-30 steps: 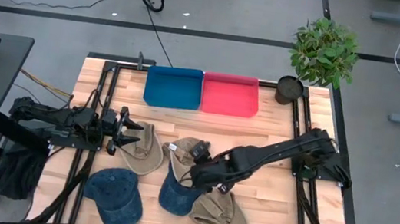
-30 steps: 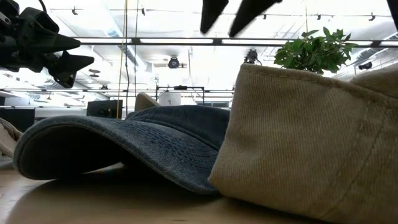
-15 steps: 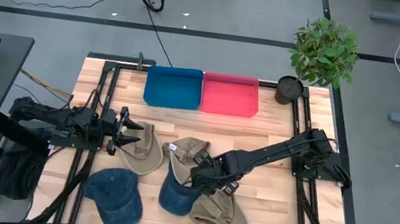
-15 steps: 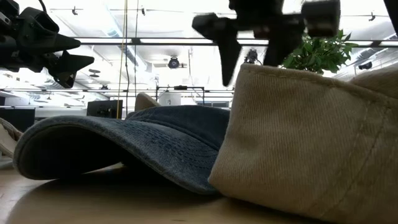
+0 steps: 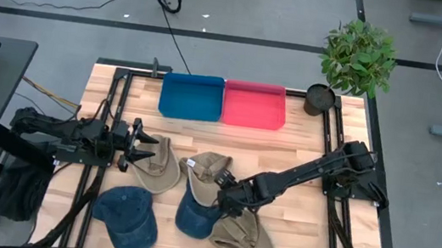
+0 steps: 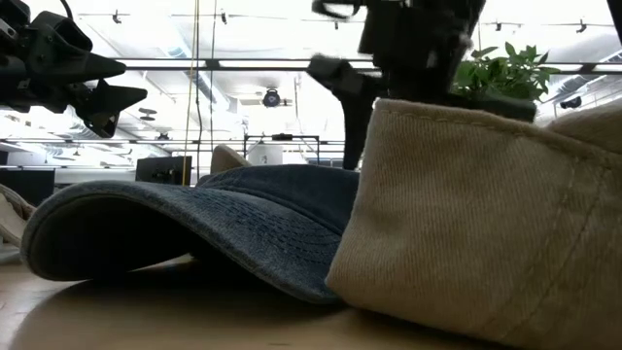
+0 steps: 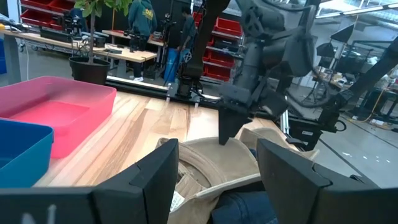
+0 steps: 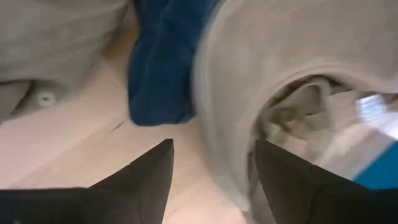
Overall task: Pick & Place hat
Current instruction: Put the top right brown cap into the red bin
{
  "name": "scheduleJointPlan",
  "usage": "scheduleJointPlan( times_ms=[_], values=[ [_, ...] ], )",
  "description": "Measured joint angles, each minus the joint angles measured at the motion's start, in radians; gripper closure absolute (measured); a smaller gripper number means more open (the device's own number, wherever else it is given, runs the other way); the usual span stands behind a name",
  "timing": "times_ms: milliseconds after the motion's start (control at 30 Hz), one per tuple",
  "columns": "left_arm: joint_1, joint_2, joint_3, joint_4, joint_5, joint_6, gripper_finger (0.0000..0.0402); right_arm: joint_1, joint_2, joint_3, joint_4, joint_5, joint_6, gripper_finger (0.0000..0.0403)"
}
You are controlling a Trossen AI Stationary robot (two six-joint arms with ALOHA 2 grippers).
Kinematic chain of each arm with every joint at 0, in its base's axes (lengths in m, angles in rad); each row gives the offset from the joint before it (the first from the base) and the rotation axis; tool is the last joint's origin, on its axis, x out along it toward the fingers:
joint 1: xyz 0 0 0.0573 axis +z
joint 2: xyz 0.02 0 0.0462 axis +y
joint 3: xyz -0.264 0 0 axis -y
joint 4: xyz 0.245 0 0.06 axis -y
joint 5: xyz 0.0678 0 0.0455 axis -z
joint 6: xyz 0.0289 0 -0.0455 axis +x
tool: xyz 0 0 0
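Several hats lie in the table's middle. An upturned tan hat (image 5: 208, 169) rests on its crown, with a blue hat (image 5: 195, 213) beside it toward the near edge. My right gripper (image 5: 228, 197) is open, low over that tan hat's rim (image 8: 214, 106). In the right wrist view its fingers stand on either side of the rim, only one of them over bare wood. Another tan hat (image 5: 161, 166) lies under my left gripper (image 5: 143, 146), which waits open at the table's left. The left wrist view shows my right gripper (image 7: 239, 124) coming down on the upturned tan hat (image 7: 211, 155). My right gripper comes from above with its fingers pointing down at the rim of the upturned tan hat (image 7: 231, 146). One fingertip (image 7: 225, 138) stands right at that rim, and I cannot tell whether it touches.
A blue bin (image 5: 192, 96) and a pink bin (image 5: 253, 104) stand at the far edge, with a potted plant (image 5: 356, 60) at the far right corner. A dark blue hat (image 5: 130, 217) and a third tan hat (image 5: 244, 240) lie near the near edge.
My right gripper has come down from above the hats toward the upturned tan hat's rim, staying open. In the low view its fingers drop from the picture's top to hat height. The hats and my left arm have kept still.
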Motion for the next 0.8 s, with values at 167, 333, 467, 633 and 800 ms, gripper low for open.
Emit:
scheduleJointPlan(
  times_ms=[167, 333, 467, 633, 800],
  values=[
    [0.000, 0.000, 0.000, 0.000, 0.000, 0.000, 0.0181, -0.021, 0.000, -0.057, 0.103, 0.035, -0.014, 0.0181],
    [0.000, 0.000, 0.000, 0.000, 0.000, 0.000, 0.0181, -0.030, 0.000, -0.063, 0.162, 0.003, -0.018, 0.0241],
    [0.000, 0.000, 0.000, 0.000, 0.000, 0.000, 0.0181, -0.030, 0.000, -0.064, 0.159, -0.006, -0.015, 0.0336],
    [0.000, 0.000, 0.000, 0.000, 0.000, 0.000, 0.0181, -0.034, -0.024, -0.062, 0.139, 0.003, 0.043, 0.0385],
    [0.000, 0.000, 0.000, 0.000, 0.000, 0.000, 0.0181, -0.055, -0.093, -0.062, 0.125, 0.079, 0.148, 0.0395]
  ],
)
